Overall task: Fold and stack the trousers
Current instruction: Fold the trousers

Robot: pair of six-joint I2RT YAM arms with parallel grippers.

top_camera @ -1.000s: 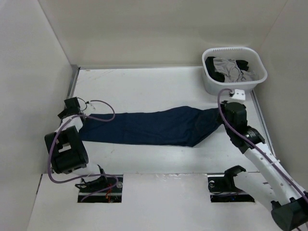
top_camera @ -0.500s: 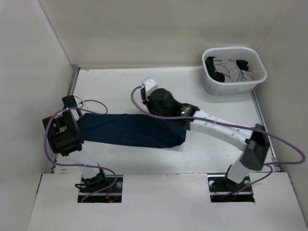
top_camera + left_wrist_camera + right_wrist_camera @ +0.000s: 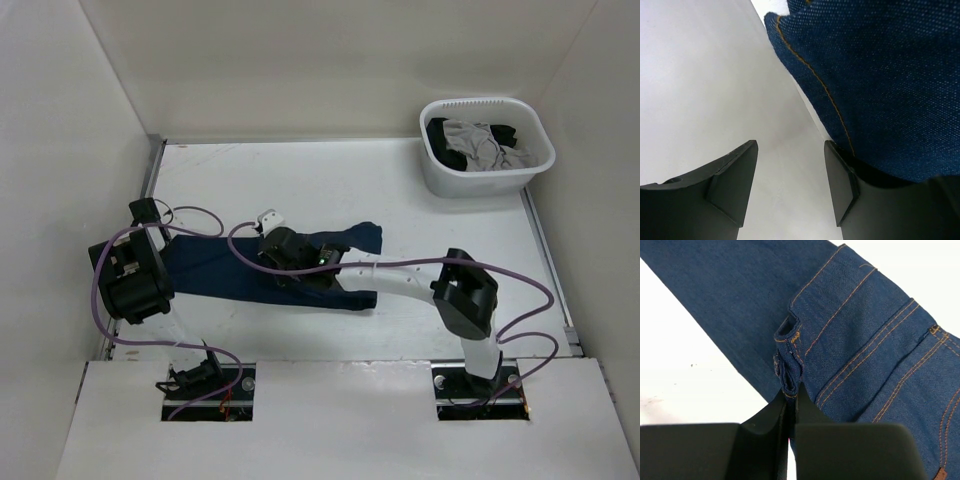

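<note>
Well left of the basket [image 3: 440, 180], the jeans [image 3: 210, 270] lie partly doubled, their waistband pinched in the closed right gripper [image 3: 790, 396] above the legs, the left gripper [image 3: 790, 150] half open and empty beside the hem; fold unfinished, stacking not yet done.

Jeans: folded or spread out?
Partly folded: the jeans have the waist end doubled back over the legs, pinched in the right end effector.
</note>
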